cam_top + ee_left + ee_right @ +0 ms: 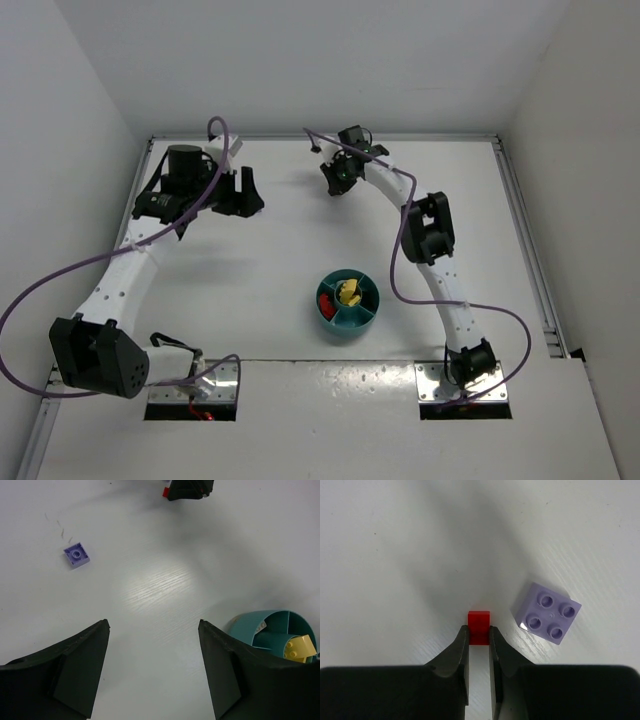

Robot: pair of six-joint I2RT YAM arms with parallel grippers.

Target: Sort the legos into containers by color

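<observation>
Teal dish near the arm bases on the table; centre well holds a yellow brick; a wedge on its left holds red pieces, too small to count. Right gripper clenched on one red brick at the far side; one four-stud lilac brick just beside it, apart. Left gripper spread wide, grasping nothing; one lilac piece flat on the table ahead; cannot tell if it is the same brick.

teal dish on white table
</observation>
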